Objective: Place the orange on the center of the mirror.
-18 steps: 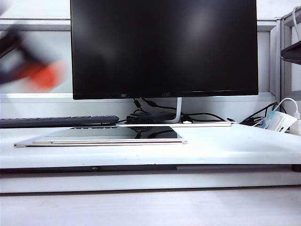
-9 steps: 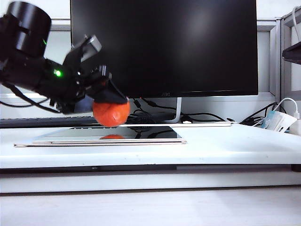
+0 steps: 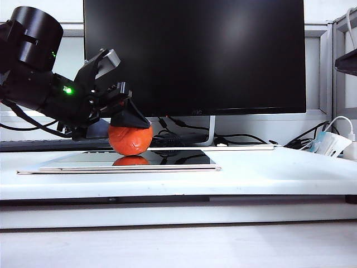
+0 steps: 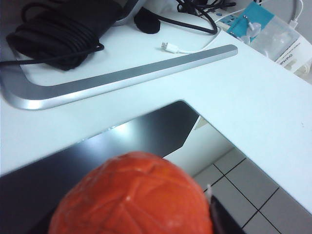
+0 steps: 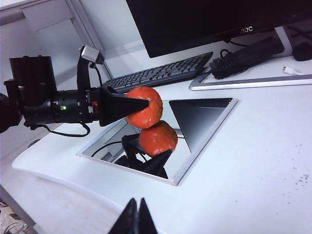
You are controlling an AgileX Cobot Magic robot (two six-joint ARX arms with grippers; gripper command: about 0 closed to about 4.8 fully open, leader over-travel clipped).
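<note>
Exterior view: we see left gripper [image 3: 129,124] clamped on orange [image 3: 130,139], just above mirror [image 3: 184,158]. Monitor [image 3: 195,56] at 12 o'clock, keyboard [image 3: 67,143] at 9. Right gripper [image 5: 136,217] fingers together, apart from mirror.

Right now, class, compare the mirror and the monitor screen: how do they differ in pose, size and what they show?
Pose: the mirror lies flat on the desk; the monitor stands upright behind it.
Size: the mirror is clearly narrower than the monitor.
Surface: the mirror reflects the orange held just above it in the left gripper; the monitor is dark and blank.
Shared: both are flat rectangular panels.
</note>
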